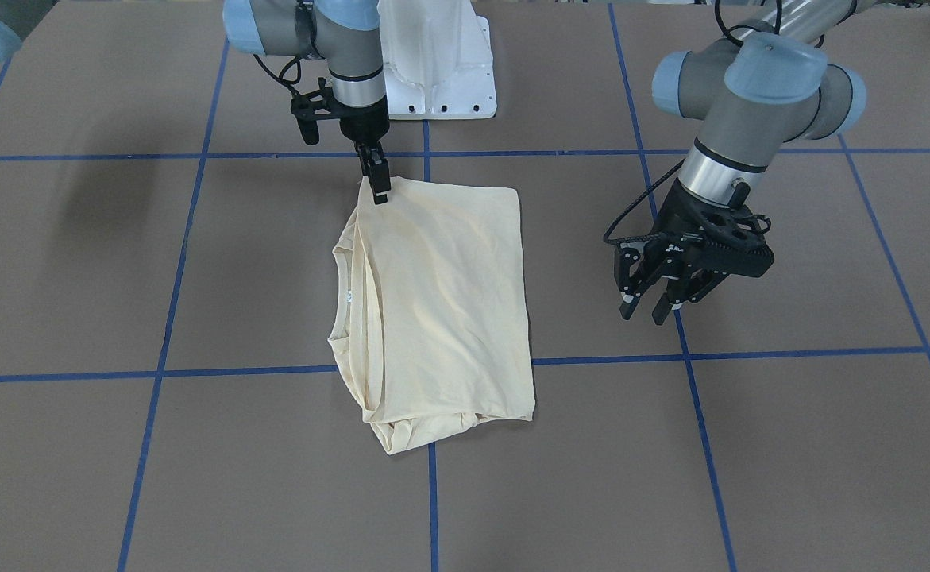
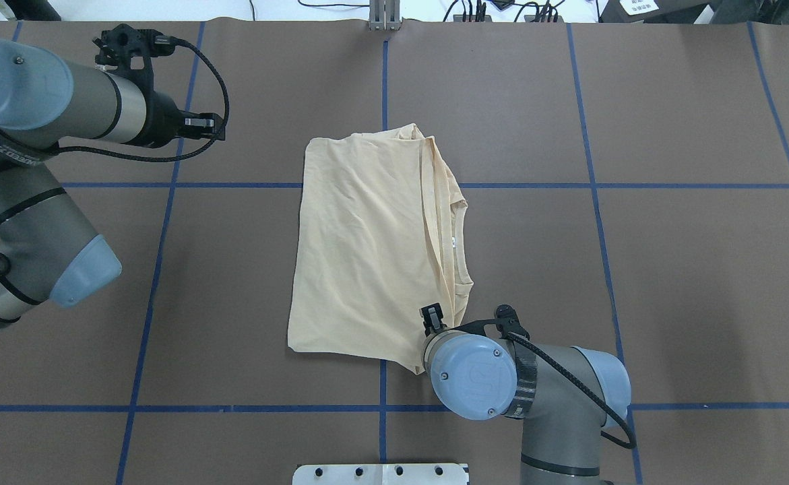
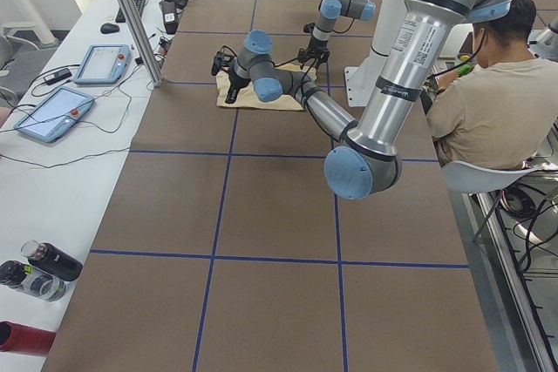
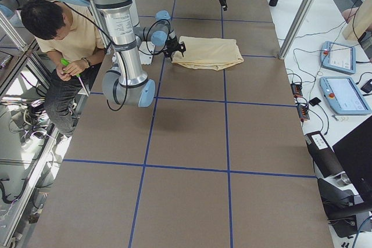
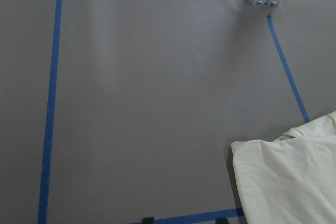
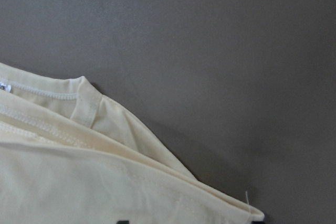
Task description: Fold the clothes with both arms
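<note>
Cream shirt (image 1: 441, 302) lay folded; right gripper (image 1: 380, 191) pinched its 11 o'clock corner; left gripper (image 1: 644, 311), spread, hovered at 3 o'clock, front view.

Left arm (image 1: 738, 119) and right arm (image 2: 556, 404) — grey tubes, silver wrist rings, pale blue caps; the right's cap has screws at 1, 5, 9 o'clock. Black looping cables.

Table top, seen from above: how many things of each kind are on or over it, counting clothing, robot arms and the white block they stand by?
Cream shirt: 1
Robot arms: 2, the left arm and the right arm
White base: 1
Total: 4
</note>
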`<action>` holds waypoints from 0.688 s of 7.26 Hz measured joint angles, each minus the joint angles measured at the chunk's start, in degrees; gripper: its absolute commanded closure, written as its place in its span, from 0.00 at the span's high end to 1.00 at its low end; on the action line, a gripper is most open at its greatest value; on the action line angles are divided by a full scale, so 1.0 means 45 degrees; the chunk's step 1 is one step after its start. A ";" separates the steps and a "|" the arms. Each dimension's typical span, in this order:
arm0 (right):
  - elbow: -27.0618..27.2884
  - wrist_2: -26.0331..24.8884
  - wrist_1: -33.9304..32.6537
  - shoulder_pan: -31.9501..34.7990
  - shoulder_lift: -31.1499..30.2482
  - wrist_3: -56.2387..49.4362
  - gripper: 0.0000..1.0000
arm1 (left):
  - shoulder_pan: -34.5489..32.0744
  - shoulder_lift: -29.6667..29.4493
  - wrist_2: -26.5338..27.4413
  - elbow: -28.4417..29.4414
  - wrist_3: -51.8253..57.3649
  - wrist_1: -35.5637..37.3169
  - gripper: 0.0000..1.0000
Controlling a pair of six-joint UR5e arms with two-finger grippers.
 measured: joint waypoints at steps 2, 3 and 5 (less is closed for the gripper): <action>-0.0132 -0.0036 0.0004 -0.0007 0.0043 0.0001 0.81 | 0.0000 0.0003 0.0008 -0.0029 0.0000 0.0000 0.50; -0.0210 -0.0040 0.0008 -0.0019 0.0052 -0.0011 0.81 | 0.0000 0.0004 0.0005 -0.0041 -0.0004 0.0000 0.50; -0.0257 -0.0030 0.0002 -0.0039 0.0079 -0.0021 0.61 | -0.0002 0.0001 0.0001 -0.0076 -0.0017 0.0009 0.50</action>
